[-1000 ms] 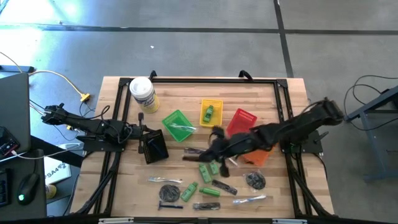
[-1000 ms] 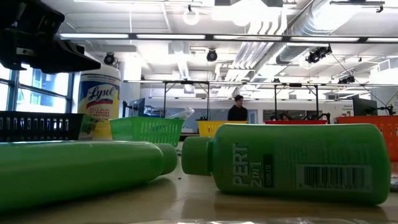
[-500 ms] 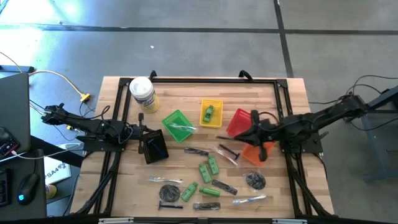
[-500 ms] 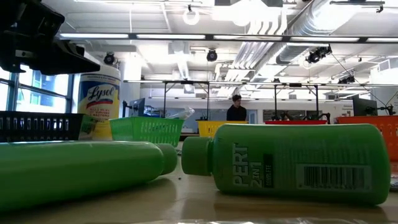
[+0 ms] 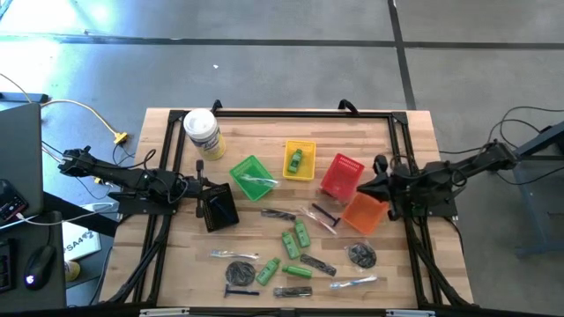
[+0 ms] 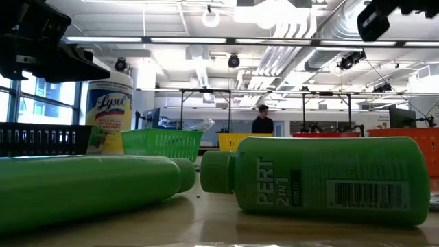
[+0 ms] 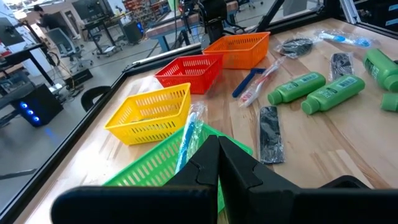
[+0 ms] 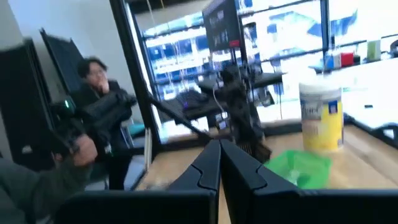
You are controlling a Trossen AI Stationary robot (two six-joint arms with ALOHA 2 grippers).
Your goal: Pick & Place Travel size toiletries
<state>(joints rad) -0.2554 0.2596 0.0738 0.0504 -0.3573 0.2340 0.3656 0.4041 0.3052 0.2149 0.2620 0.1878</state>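
- Sorting is barely begun, by my reading: in the high view one small green bottle (image 5: 296, 159) lies in the yellow basket (image 5: 300, 146), and a clear-wrapped piece (image 5: 256, 180) lies in the green basket (image 5: 249, 169).
- The red basket (image 5: 342, 173) and orange basket (image 5: 363, 213) look empty, though their floors are hard to read from above.
- Most of the travel size toiletries (image 5: 295, 255) lie loose on the table (image 5: 264, 128), in its middle and toward the near edge: green bottles (image 5: 293, 243), dark combs (image 5: 278, 215), two grey discs (image 5: 362, 255), two razors (image 5: 323, 214) and clear-wrapped silvery pieces (image 5: 232, 255).
- The Lysol jar (image 5: 204, 132) stands near the far left corner, apart from all this.
- The right gripper (image 5: 382, 180) sits by the table's right edge, beside the red and orange baskets; its fingers are pressed together and hold nothing. Most loose items lie well apart from it, toward the middle and near edge.
- The left gripper (image 5: 206, 187) rests at the left edge, just beside the black basket (image 5: 218, 211), fingers likewise closed and empty. The green basket is near its tip; the loose items lie farther on.
- Nearly all the picking is left to do.
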